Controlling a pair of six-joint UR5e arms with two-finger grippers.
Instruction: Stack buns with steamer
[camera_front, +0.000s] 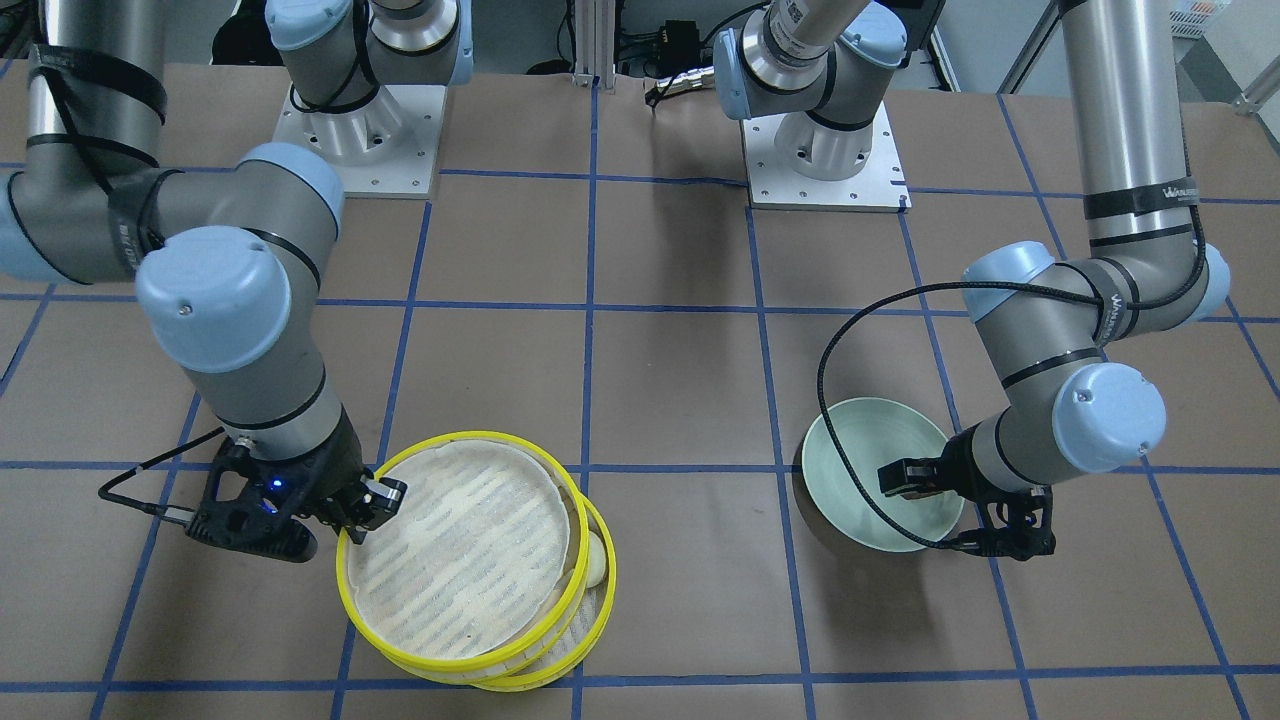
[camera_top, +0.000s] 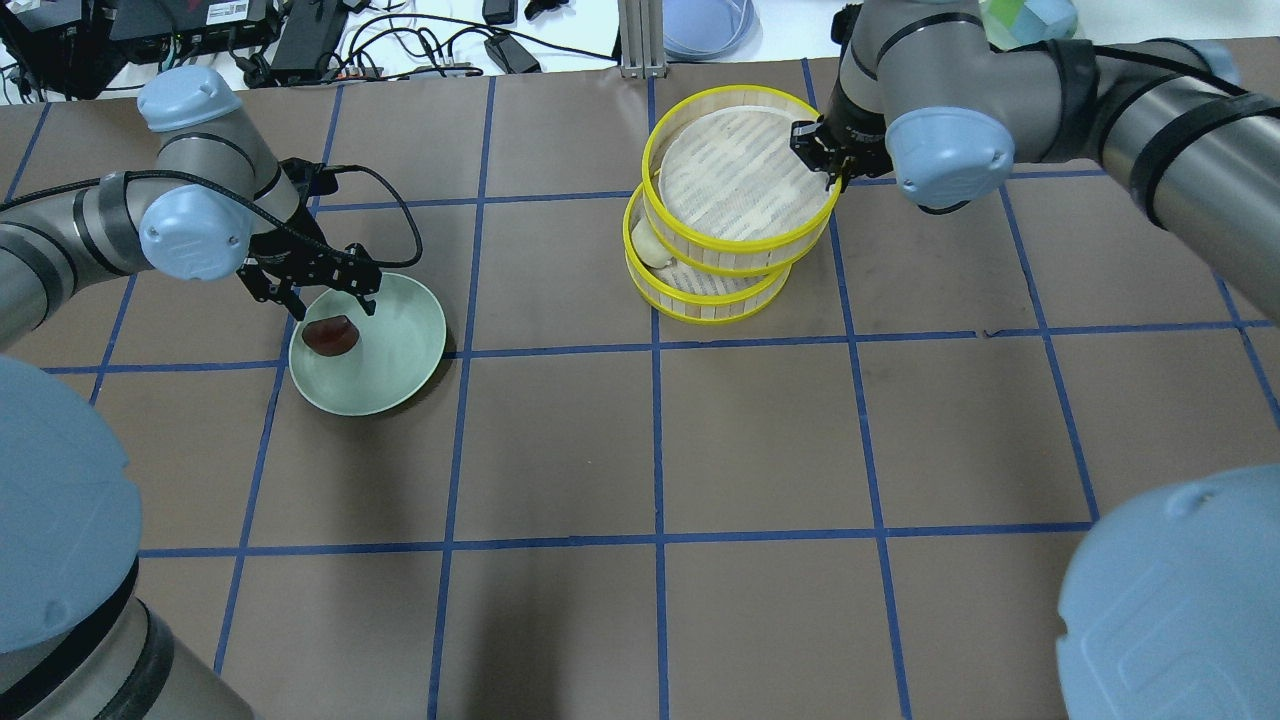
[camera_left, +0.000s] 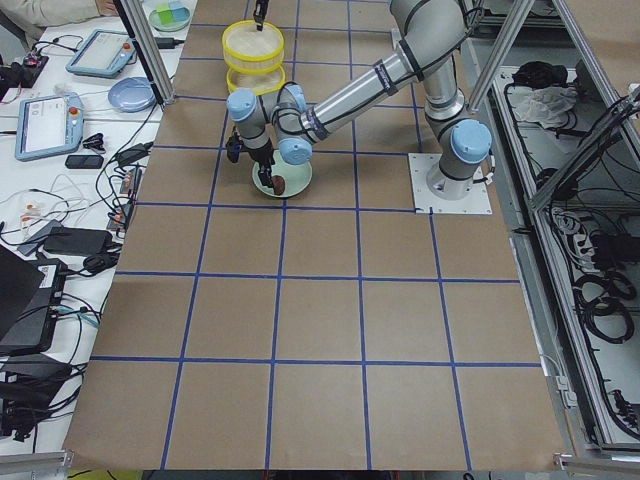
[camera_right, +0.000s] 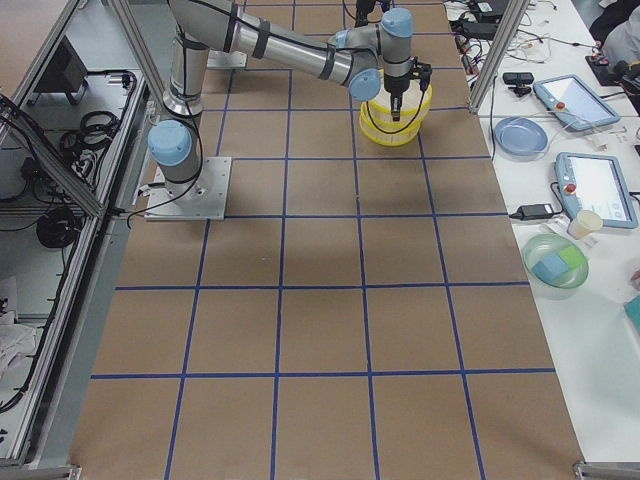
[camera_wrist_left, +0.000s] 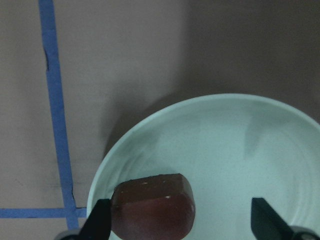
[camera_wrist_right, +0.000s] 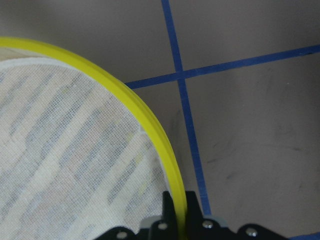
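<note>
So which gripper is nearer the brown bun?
Left. The left gripper hangs open over the brown bun on the plate; the right gripper is far off, gripping the upper tray's rim.

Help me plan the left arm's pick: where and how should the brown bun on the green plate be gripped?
Pinch the brown bun across its rounded sides, coming straight down. It lies flat inside the green plate near the raised rim, which likely blocks a sideways approach. The open left gripper should centre first: the bun sits beside one finger.
</note>
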